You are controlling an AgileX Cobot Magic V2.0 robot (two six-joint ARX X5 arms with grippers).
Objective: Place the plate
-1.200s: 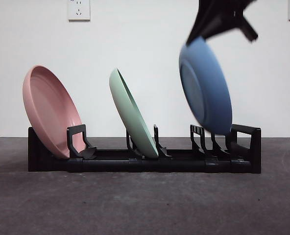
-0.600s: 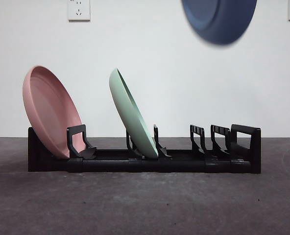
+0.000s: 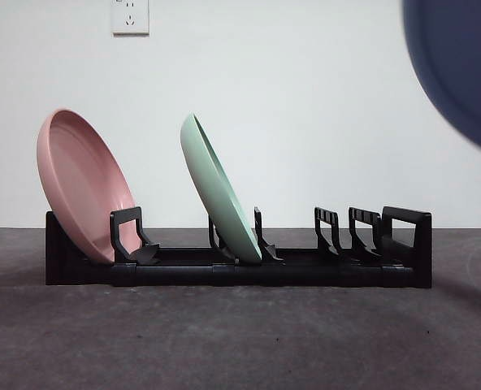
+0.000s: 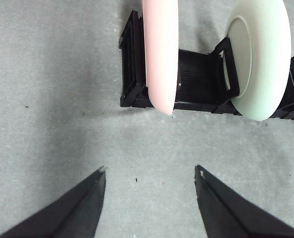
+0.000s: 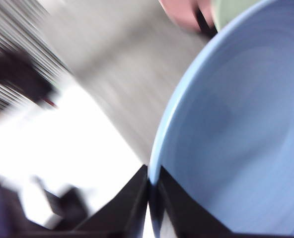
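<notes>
Since 0.5 s ago, blue plate (image 3: 460, 65) is being swung rightward, high off the rack (image 3: 240, 264), rim pinched by right hand (image 5: 153, 191), probably for reorienting; left hand (image 4: 149, 173) is being kept spread, idle.

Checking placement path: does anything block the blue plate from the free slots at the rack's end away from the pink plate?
Nothing visible does. The right gripper holds the blue plate high, and the free slots of the rack stand open.
</notes>
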